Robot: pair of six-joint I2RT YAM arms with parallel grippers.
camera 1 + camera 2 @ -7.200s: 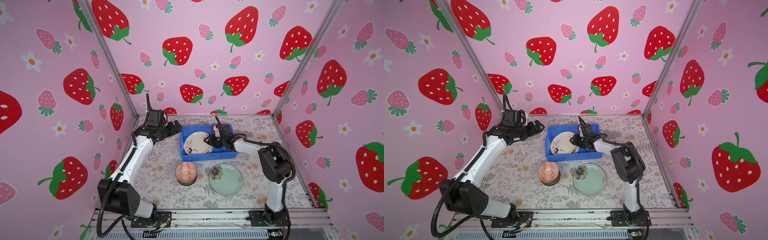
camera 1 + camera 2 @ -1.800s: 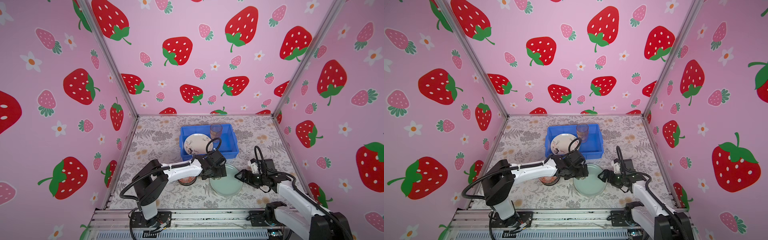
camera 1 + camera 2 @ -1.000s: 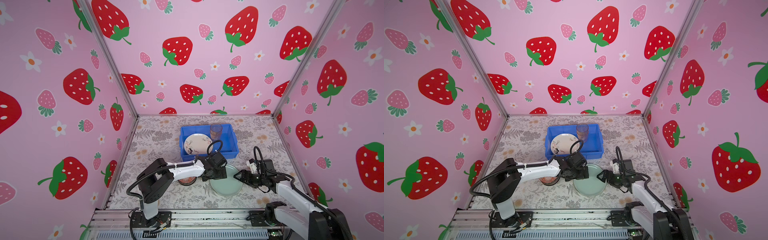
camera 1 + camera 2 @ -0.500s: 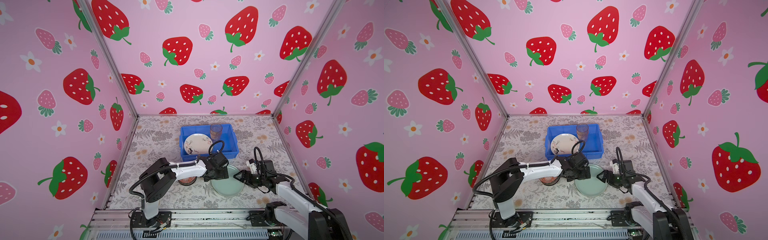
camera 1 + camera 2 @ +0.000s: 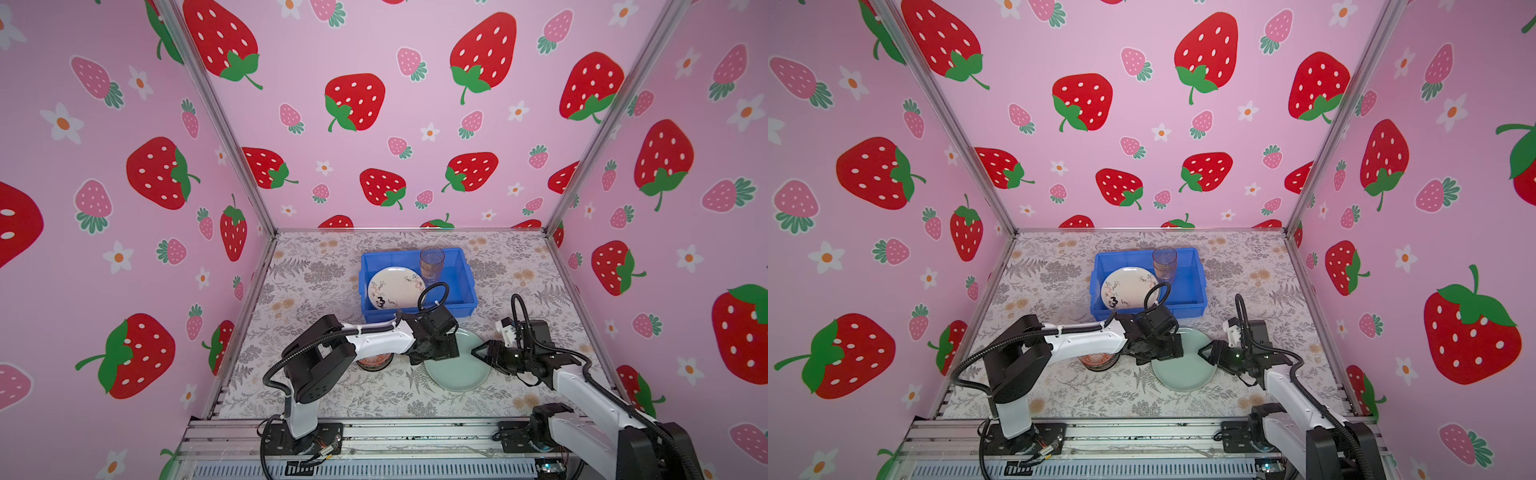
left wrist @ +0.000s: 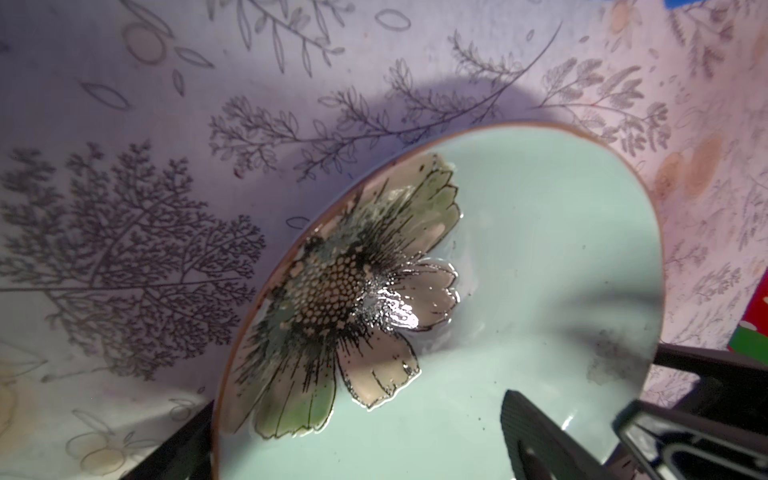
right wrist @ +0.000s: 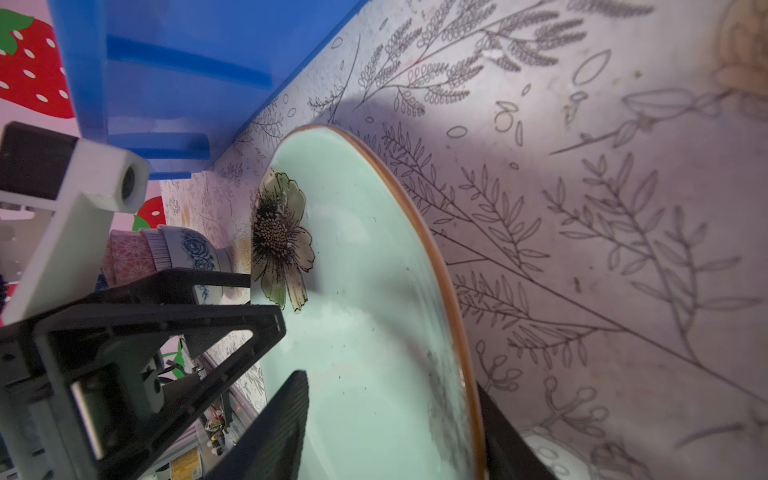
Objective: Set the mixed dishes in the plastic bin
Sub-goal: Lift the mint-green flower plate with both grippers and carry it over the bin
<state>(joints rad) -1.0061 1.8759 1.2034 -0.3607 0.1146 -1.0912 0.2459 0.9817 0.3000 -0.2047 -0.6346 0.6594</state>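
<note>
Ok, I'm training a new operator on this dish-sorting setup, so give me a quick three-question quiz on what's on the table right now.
1. True or false: the green plate is already in the blue bin.
2. Pick one: next to the white plate in the bin stands A) a fork, B) a cup, C) a bowl.
3. Fill in: the stacked bowls sit partly hidden under the ___ arm.
Key: 1 false; 2 B; 3 left arm.
</note>
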